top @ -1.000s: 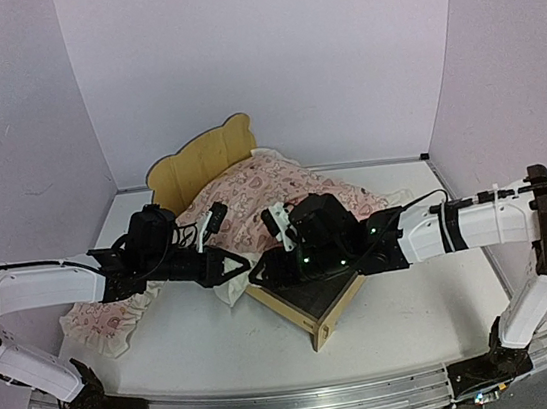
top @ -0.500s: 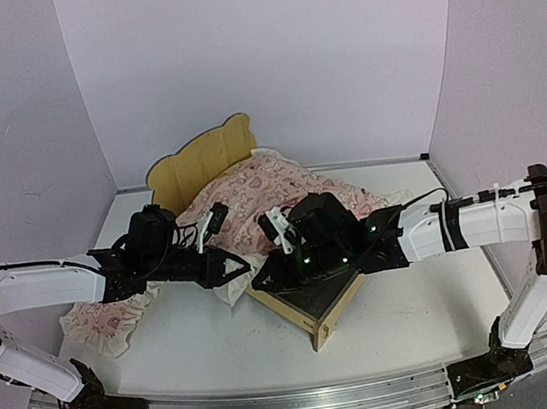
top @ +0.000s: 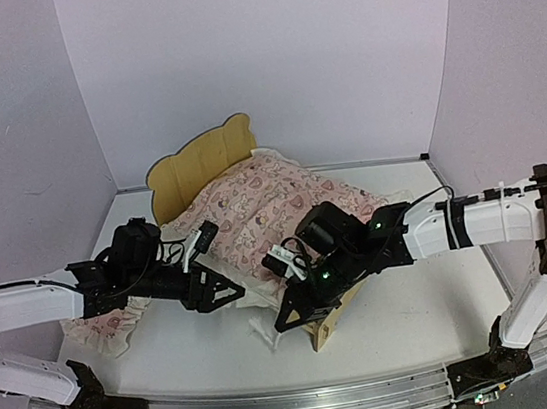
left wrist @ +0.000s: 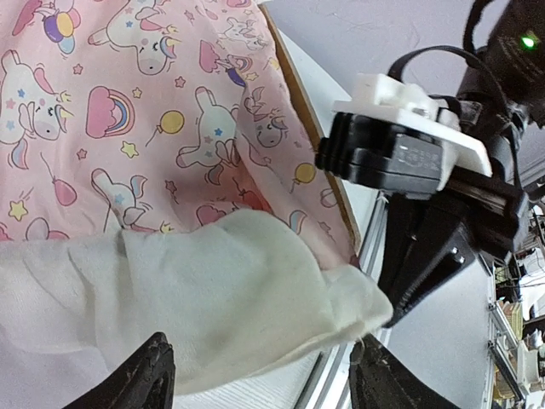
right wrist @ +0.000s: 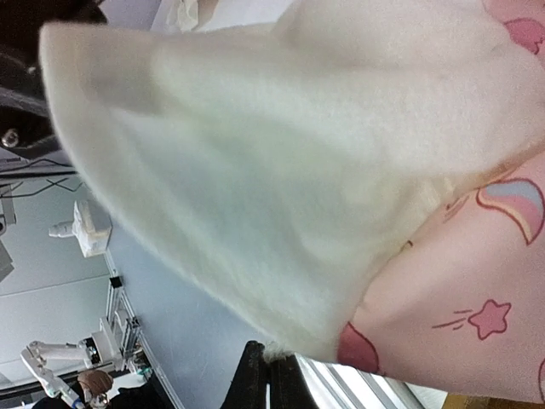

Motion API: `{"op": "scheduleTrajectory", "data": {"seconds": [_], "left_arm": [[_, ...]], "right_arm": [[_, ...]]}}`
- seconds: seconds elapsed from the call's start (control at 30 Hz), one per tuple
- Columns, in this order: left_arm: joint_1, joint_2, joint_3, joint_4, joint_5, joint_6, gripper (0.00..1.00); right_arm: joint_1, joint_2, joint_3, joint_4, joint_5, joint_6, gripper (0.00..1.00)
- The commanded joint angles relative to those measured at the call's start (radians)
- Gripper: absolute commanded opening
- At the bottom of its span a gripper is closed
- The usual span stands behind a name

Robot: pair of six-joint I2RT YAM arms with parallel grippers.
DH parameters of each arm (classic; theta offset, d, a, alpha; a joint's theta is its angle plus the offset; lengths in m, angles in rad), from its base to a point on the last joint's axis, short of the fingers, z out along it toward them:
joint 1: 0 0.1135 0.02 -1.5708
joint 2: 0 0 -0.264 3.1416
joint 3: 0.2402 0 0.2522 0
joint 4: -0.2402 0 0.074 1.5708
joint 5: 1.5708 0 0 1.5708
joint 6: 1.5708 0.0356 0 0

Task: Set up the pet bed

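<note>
Though shut a second ago, left tool (top: 225, 292) now wide, blanket (top: 263, 201) lower.

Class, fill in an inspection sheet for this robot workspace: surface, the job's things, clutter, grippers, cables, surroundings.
Surface: white table, with the bed set at an angle on it.
Job's things: pet bed, headboard upright towards the back; pink blanket draped over most of it.
Clutter: pink ruffled pillow lying off the bed, beneath the left arm.
Grippers: left gripper open, by the blanket's ruffle; right gripper shut on that white ruffle.
Cables: black cable looped along the right arm.
Surroundings: lilac walls on three sides; metal rail at the near edge.
</note>
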State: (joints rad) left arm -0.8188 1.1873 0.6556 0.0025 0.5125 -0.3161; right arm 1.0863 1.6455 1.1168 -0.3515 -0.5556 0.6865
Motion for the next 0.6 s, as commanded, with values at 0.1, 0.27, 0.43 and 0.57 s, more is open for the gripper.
{"op": "scheduleTrajectory", "data": {"seconds": [0.1, 0.27, 0.43, 0.57], "left_arm": [[-0.009, -0.082, -0.02, -0.116, 0.006, 0.016, 0.74], [-0.042, -0.065, -0.021, -0.115, -0.057, -0.041, 0.61], [-0.119, -0.18, -0.088, -0.055, -0.08, -0.088, 0.44], [-0.275, -0.375, -0.37, 0.298, -0.309, -0.052, 0.45]], "right_arm": [[-0.017, 0.001, 0.022, -0.119, -0.043, -0.12, 0.05], [-0.017, 0.033, 0.088, -0.218, -0.031, -0.214, 0.33], [-0.017, -0.035, 0.149, -0.442, 0.228, -0.373, 0.52], [-0.017, -0.061, 0.127, -0.472, 0.426, -0.412, 0.56]]}}
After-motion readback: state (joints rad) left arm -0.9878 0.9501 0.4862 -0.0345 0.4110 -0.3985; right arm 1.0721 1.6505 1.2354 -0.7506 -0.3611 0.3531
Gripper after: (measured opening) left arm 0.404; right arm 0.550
